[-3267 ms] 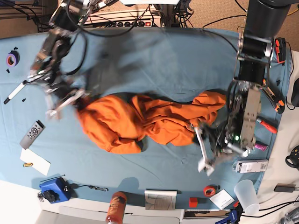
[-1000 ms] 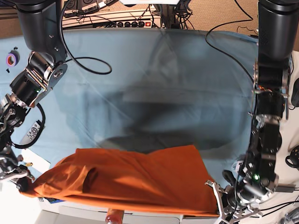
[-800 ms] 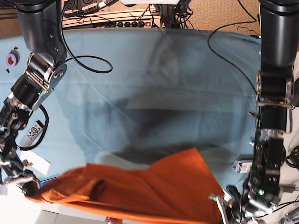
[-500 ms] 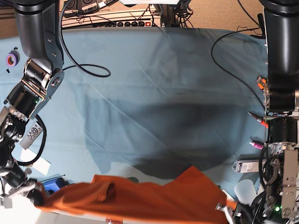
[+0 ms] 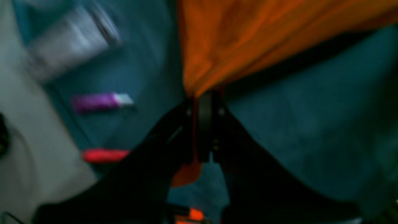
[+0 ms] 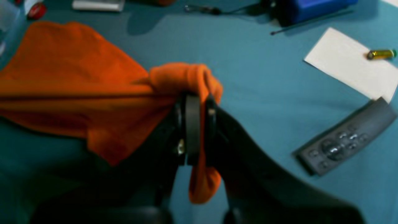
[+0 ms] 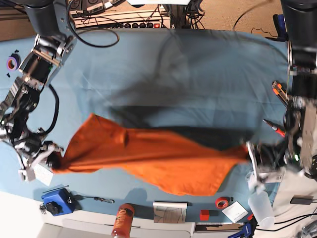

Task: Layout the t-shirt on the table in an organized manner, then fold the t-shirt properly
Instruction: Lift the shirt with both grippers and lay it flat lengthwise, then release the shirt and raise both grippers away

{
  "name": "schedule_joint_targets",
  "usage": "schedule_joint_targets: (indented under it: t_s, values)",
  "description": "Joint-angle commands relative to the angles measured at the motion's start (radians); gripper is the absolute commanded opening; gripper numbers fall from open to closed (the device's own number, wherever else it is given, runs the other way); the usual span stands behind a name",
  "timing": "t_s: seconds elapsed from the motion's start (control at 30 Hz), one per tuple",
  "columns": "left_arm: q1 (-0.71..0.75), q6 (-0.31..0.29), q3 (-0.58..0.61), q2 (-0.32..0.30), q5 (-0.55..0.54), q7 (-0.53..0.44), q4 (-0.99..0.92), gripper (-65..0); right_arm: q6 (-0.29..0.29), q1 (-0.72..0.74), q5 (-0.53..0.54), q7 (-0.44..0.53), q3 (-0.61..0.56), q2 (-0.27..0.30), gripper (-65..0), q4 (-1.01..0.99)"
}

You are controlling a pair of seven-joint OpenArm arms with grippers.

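Nearest you, along the bottom edge of the base view, sit a blue box, an orange-lidded bottle, a roll of orange tape and a clear plastic cup.

Just above them the t-shirt hangs stretched across the lower middle of the frame, between your two arms, casting a dark shadow on the blue desk behind it.

Your right end effector, at the lower left of the base view, is clamped tight on the shirt's left end; its wrist view shows orange cloth bunched over and below the closed jaws, with a grey remote, a white card and a small battery lying on the desk at the right.

Your left end effector, at the right of the base view, pinches the shirt's other end just as tightly, though that wrist view is blurred.

Farther up the desk, a purple tape roll lies at the upper left edge.
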Motion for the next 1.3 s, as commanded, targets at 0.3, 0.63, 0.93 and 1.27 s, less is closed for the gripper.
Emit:
schedule_joint_targets:
  t_s: [0.3, 0.63, 0.93, 1.27]
  values:
    - [0.32, 0.066, -0.009, -0.009, 0.208, -0.072, 0.362, -65.0, -0.001, -0.214, 0.033, 0.029, 0.042, 0.012, -65.0, 0.224]
    - [0.27, 0.075, -0.008, 0.006, 0.268, -0.275, 0.391, -65.0, -0.001, -0.219, -0.192, 0.334, 0.087, 0.013, -65.0, 0.189]
    - [0.147, 0.08, -0.008, 0.114, 0.383, -0.436, 0.222, -53.8, 0.015, 0.003, -0.262, 0.459, 0.04, 0.013, -65.0, -0.181]
    - [0.051, 0.263, -0.009, 0.146, 0.439, -0.248, 0.234, -30.0, 0.04, 0.134, -0.205, 0.314, 0.042, 0.018, -43.5, -0.201]
